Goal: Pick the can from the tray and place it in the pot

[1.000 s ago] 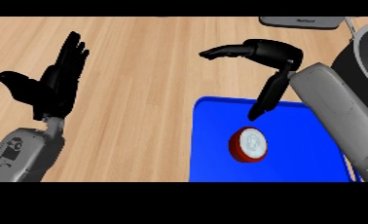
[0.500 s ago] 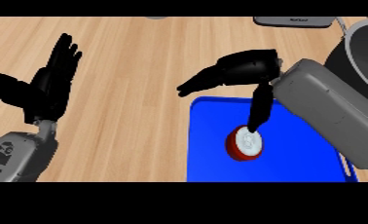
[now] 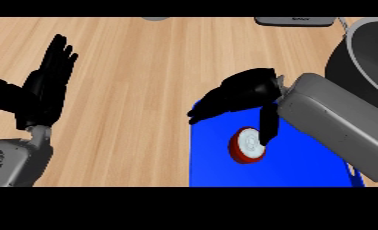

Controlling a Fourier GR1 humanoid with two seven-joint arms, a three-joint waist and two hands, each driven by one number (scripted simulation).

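Observation:
A red can (image 3: 246,148) with a white top stands on the blue tray (image 3: 214,159) at the lower right. My right hand (image 3: 240,92) hovers just above and left of it, fingers spread toward the tray's far left corner, thumb (image 3: 268,124) hanging down against the can's right side. The hand is open around the can, not closed on it. The dark pot (image 3: 354,56) sits at the right edge, partly cut off and partly hidden by my right forearm. My left hand (image 3: 44,91) rests open at the left, fingers up.
A grey flat object (image 3: 294,20) lies at the counter's far edge near the pot, and a small grey thing (image 3: 155,18) shows at the top centre. Bare wooden counter (image 3: 140,74) spreads between the two hands.
My right hand has come down and toward me over the tray, closing in on the can; the thumb now reaches its side. The left hand has barely shifted.

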